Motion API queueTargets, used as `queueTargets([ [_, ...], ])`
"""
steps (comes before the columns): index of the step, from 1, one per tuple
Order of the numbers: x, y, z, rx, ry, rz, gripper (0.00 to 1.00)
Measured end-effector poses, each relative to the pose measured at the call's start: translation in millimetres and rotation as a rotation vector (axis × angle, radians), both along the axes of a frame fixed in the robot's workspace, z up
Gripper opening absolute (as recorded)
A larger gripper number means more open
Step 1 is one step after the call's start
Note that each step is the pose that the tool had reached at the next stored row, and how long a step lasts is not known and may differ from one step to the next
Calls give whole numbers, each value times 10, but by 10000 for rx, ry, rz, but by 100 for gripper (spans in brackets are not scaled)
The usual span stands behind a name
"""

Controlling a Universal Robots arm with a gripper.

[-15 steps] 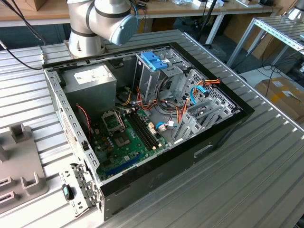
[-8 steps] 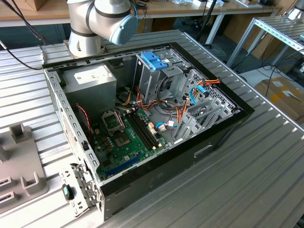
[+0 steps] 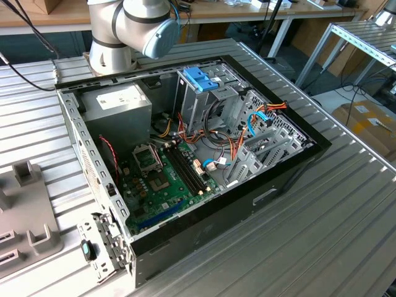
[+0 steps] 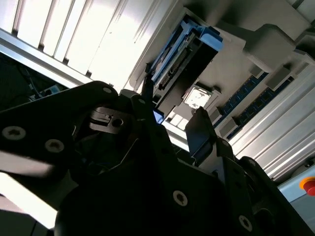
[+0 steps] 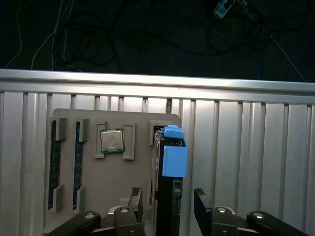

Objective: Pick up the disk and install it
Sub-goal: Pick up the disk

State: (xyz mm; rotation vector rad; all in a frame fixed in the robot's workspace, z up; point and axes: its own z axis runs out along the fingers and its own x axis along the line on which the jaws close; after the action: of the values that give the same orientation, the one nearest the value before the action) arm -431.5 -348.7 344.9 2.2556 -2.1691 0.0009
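Gripper (image 5: 168, 194) gapes wide astride the edge-standing silver-grey disk (image 5: 167, 212) in its light-blue plastic carrier (image 5: 174, 161); probably stiff, hefty, shock-sensitive, so clamp its flat faces.

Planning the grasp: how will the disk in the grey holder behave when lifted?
The disk looks rigid, probably will not bend. Standing on edge in the grey holder, it may tip. Its blue carrier looks smooth, perhaps slippery.
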Motion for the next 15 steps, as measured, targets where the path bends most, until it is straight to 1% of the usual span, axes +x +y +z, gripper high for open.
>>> queueTargets([
  [1,0,0,-8,2,-4,0,54],
  [2,0,0,-40,0,0,0,54],
  [4,0,0,-128,0,0,0,54],
  [10,0,0,-230,-1,0,0,54],
  [12,0,0,-283,-1,-1,0,54],
  [15,0,0,-333,-3,0,0,54],
])
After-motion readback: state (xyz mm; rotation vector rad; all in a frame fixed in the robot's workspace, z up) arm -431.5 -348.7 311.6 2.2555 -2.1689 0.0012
